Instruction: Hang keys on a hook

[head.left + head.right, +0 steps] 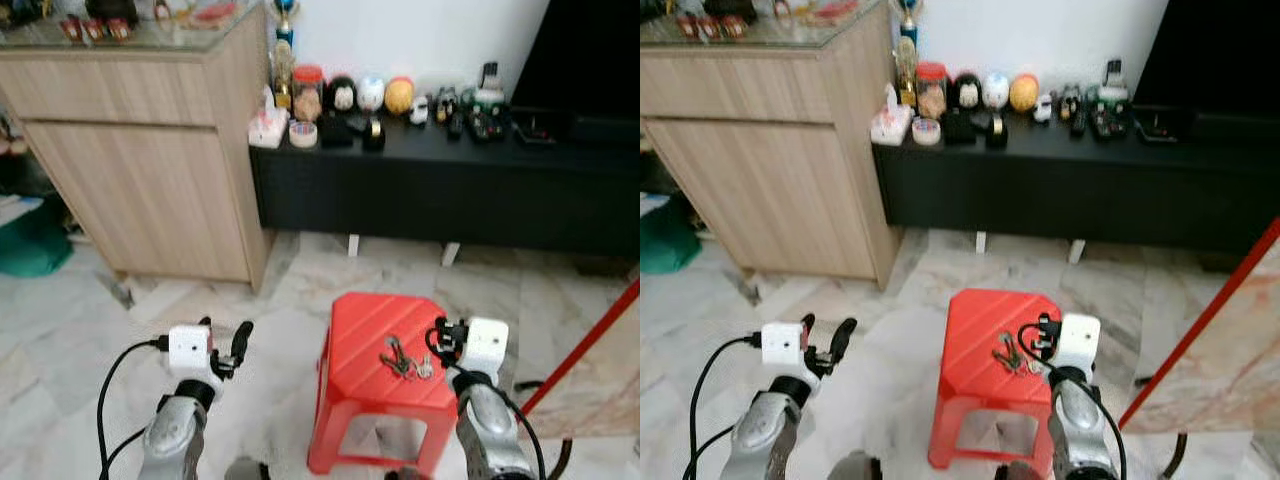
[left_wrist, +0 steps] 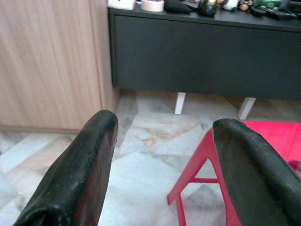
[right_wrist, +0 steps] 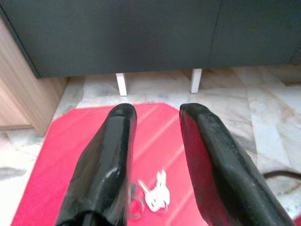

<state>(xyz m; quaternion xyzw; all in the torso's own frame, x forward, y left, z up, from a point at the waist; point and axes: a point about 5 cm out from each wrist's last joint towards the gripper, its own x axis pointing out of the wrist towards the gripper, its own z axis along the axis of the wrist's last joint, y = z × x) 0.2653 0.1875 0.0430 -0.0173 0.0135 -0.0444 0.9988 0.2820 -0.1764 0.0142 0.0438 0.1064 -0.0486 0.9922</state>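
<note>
A bunch of silver keys [image 1: 403, 360] lies on top of a red plastic stool [image 1: 360, 330] standing on the marble floor in front of me. My right gripper [image 1: 438, 335] hovers just over the stool's right side, close to the keys. In the right wrist view it [image 3: 157, 113] is open, and the keys [image 3: 153, 195] lie on the red top between and below its fingers [image 3: 113, 155], not held. My left gripper [image 1: 235, 345] hangs over the floor left of the stool, open and empty; the left wrist view shows its fingers [image 2: 89, 160] wide apart.
A wooden cabinet [image 1: 150, 180] stands at the back left. Beside it a low black bench [image 1: 450, 190] against the wall carries jars, figurines and tape rolls. A red-edged board [image 1: 585, 345] leans at the right, and a green object [image 1: 30, 245] lies far left.
</note>
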